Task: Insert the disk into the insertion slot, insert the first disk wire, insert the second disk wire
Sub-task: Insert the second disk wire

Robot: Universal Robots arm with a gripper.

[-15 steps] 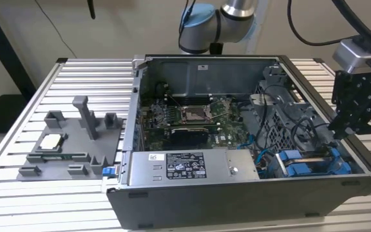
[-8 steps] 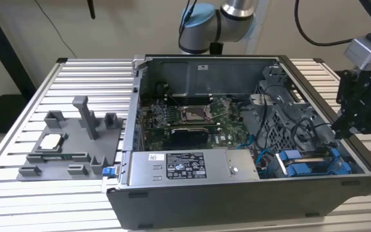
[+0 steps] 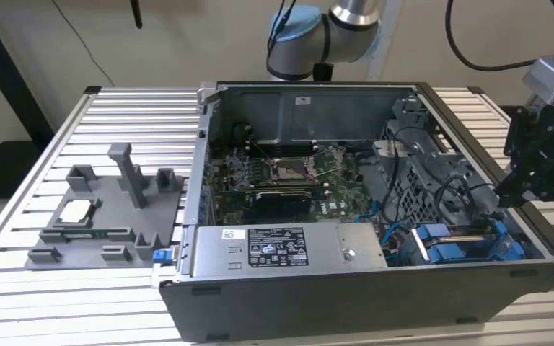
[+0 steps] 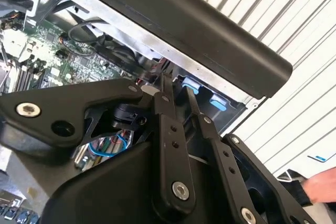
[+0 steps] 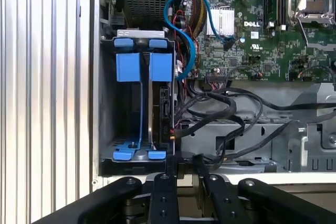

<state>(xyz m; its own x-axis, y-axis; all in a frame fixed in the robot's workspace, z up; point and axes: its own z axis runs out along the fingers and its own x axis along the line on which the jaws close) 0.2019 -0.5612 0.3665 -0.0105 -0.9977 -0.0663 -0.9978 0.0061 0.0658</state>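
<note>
The jaws stand narrowly parted, nothing visible between them, over the drive bay of the open computer case. Just beyond them the disk sits on edge in its slot. Black cables reach its near edge, which is probably why the jaws line up there.

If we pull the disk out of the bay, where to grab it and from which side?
By the blue tabs at its end, from the case's open side. The disk stands on edge in the bay, walled on one flank, cables on the other; probably only that edge is reachable.
</note>
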